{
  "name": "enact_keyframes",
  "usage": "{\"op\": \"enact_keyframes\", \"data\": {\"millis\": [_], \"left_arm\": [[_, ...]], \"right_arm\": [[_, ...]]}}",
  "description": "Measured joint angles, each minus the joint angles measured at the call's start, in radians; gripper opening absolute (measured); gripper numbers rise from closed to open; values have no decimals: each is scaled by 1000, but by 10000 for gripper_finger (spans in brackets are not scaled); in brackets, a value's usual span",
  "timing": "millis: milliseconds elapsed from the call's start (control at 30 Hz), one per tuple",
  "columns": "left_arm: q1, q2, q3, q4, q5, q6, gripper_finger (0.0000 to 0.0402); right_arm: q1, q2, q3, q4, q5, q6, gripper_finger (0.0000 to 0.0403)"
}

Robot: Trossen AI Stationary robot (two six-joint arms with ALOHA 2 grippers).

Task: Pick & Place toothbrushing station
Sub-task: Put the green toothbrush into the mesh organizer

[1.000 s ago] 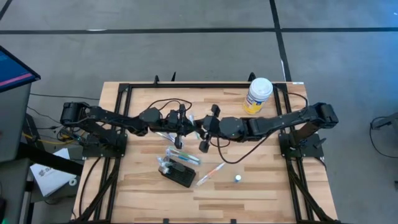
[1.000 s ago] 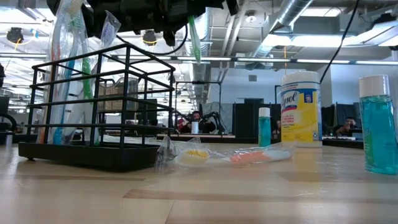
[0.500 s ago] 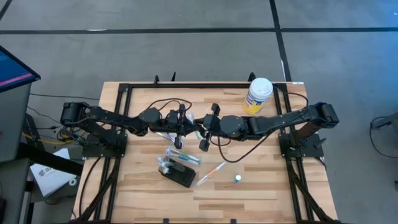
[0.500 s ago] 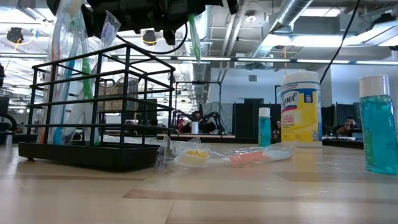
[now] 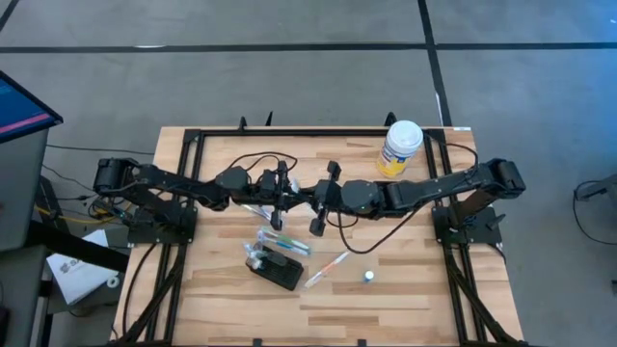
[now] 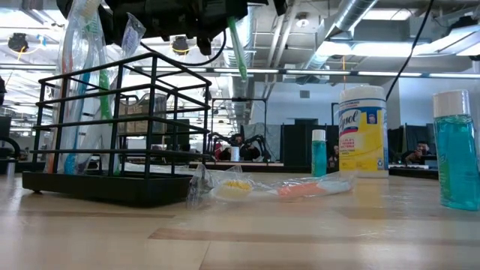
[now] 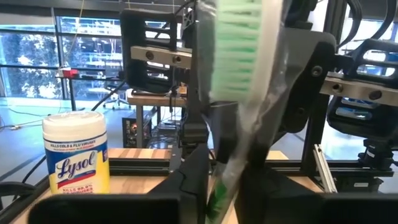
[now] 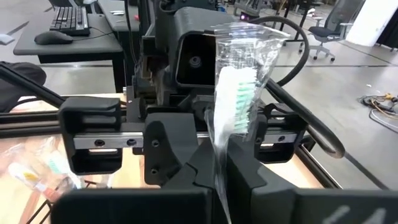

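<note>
A green toothbrush (image 8: 237, 93) in a clear wrapper stands upright between my two grippers, high above the table's middle. My right gripper (image 8: 219, 167) is shut on it. My left gripper (image 7: 225, 182) faces it from the table's left, its fingers a little apart on either side of the brush's handle. The brush's lower end (image 6: 237, 49) hangs below both. The toothbrushing station (image 5: 275, 272), a black wire holder on a flat base (image 6: 105, 187), rests on the table nearer the front. Wrapped brushes (image 6: 82, 82) stand in it. My right gripper pinches the wrapped toothbrush just below its bristle head (image 8: 217, 146) between its two fingers. The fingers come level from the table's right and lie across the brush. The brush stands nearly upright, head up, lifted clear of the table. Whether my left gripper's fingers touch the wrapper (image 7: 227, 168), I cannot tell.
A yellow-labelled wipes canister (image 5: 400, 146) stands at the far right. A blue mouthwash bottle (image 6: 455, 150) and a small bottle (image 5: 368, 277) stand right of the holder. Wrapped items (image 5: 326, 270) (image 5: 284, 241) lie around the holder.
My right gripper has shut on the toothbrush. The brush's hanging lower end has tipped slightly sideways in the low view. Both arms have stayed in place.
</note>
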Motion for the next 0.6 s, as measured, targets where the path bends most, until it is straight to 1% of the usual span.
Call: {"op": "enact_keyframes", "data": {"millis": [67, 200, 367, 533, 600], "left_arm": [[0, 0, 0, 0, 3, -7, 61], [-1, -31, -10, -5, 48, -12, 75], [-4, -136, -85, -12, 55, -10, 83], [-6, -245, -173, -6, 69, -9, 81], [-6, -286, -201, -8, 68, -9, 81]], "right_arm": [[0, 0, 0, 0, 1, -8, 4], [2, -4, 1, 4, 0, -16, 3], [4, -6, 2, 14, -3, -16, 2], [10, -8, 1, 68, -87, -24, 1], [16, -8, 1, 71, -97, -24, 1]]}}
